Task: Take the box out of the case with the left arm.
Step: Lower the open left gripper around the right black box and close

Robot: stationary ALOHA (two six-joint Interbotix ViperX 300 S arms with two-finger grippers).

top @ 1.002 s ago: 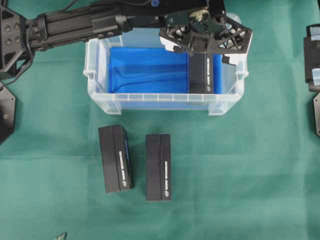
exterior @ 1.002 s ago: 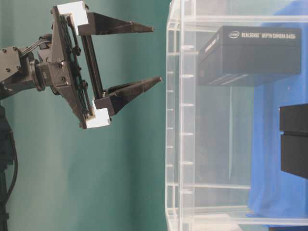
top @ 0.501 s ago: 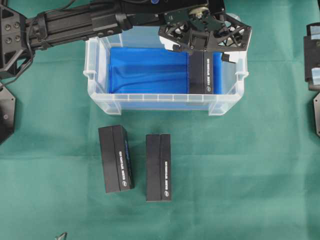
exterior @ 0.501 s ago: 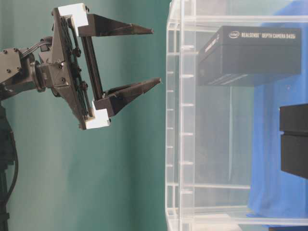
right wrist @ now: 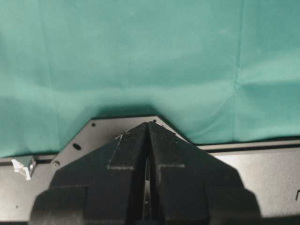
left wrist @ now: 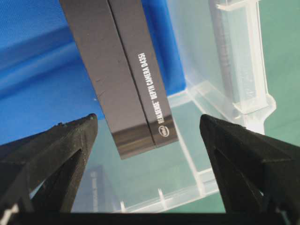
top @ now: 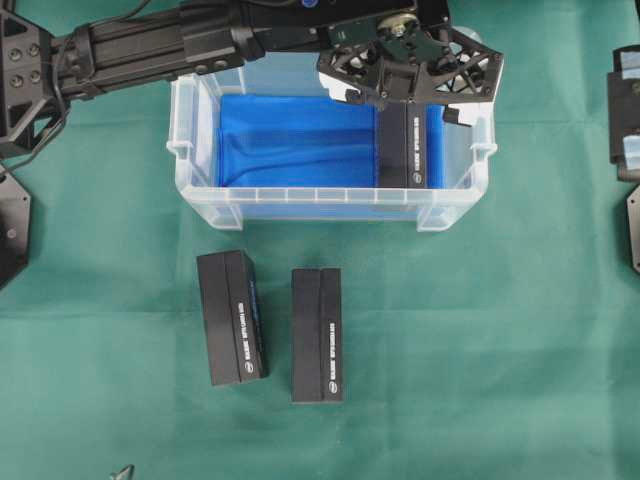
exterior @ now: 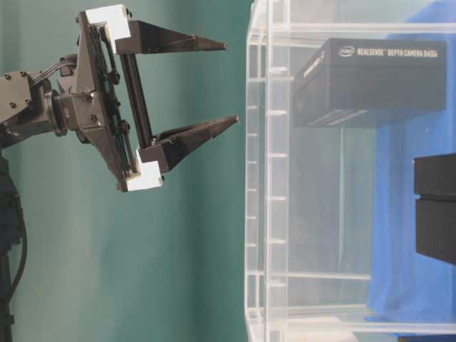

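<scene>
The box (top: 402, 150) is long and black with white lettering. It lies on the blue lining at the right end of the clear case (top: 200, 195). My left gripper (top: 410, 72) hangs over the far end of this box, open, with nothing between its fingers. In the table-level view the left gripper (exterior: 231, 82) stops short of the case's rim (exterior: 263, 178), apart from the box (exterior: 377, 78) inside. The left wrist view shows both black fingers (left wrist: 56, 154) spread wide on either side of the box (left wrist: 117, 70) below them. My right gripper (right wrist: 147, 125) is shut and empty.
Two more black boxes (top: 232, 317) (top: 317, 334) lie side by side on the green cloth in front of the case. Black parts of the right arm (top: 625, 100) sit at the right edge. The right gripper rests over a grey plate (right wrist: 262, 173).
The left gripper held still. The box has not moved.
</scene>
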